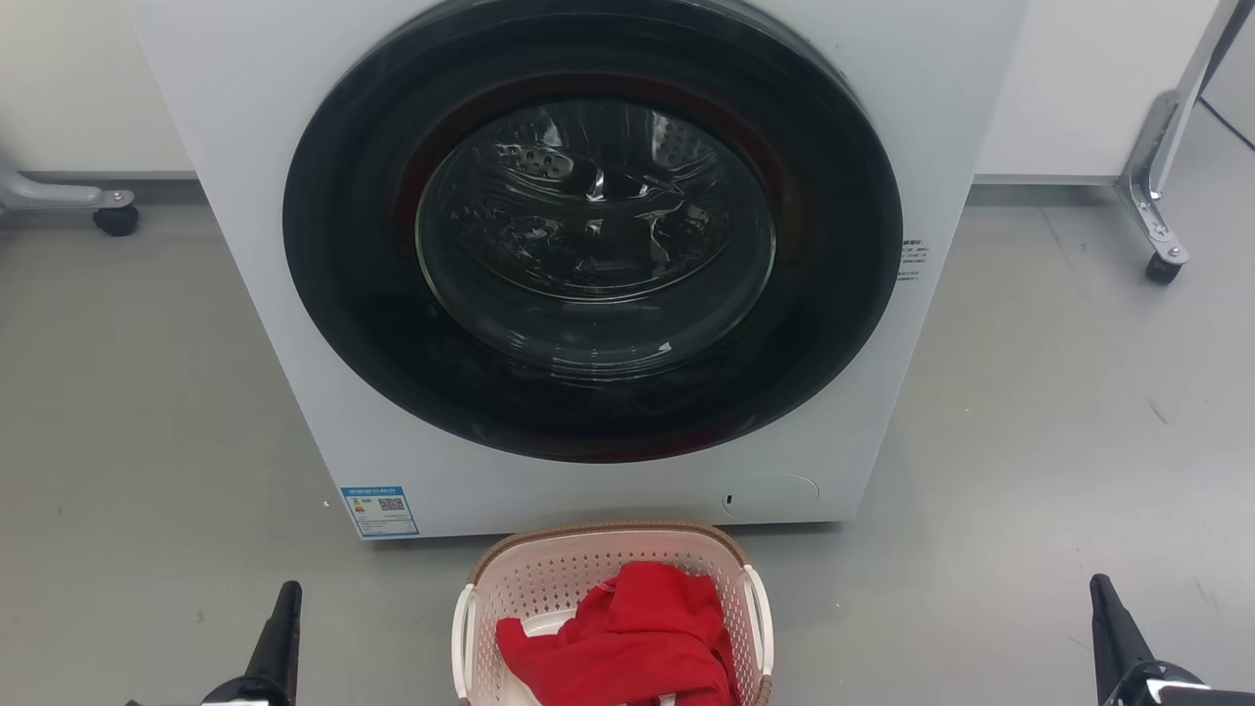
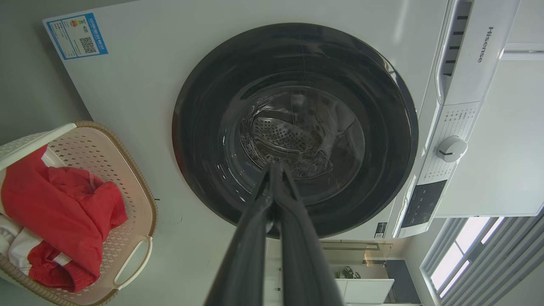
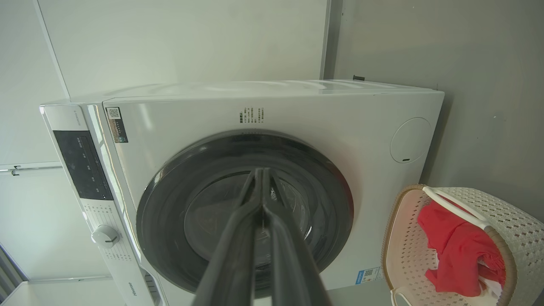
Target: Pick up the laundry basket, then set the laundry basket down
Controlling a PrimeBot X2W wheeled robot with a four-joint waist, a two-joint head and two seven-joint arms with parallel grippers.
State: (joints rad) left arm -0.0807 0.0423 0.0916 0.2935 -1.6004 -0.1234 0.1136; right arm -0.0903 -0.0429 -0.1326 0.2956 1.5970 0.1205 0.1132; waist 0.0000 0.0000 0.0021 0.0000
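Grey floor [image 1: 127, 392] carries the laundry basket [image 1: 549, 579] — it sits just in front of the white washer [image 1: 422, 480], low and central in the head view, with a red garment [image 1: 637, 637] heaped inside. The left gripper [image 2: 275, 170] and right gripper [image 3: 260, 172] flank it, well apart — both have their fingers pressed together, grasping nothing.

The laundry basket [image 1: 608, 530], before the washer [image 1: 588, 490], loses its end farthest from the washer to the head view's bottom edge, and a red garment [image 1: 637, 637] hides most of its bottom. My left gripper [image 1: 288, 596] and right gripper [image 1: 1103, 593], off either side of the washer's front, are cut off below the fingers. The print on the washer's blue label [image 1: 379, 511] is too small to read.
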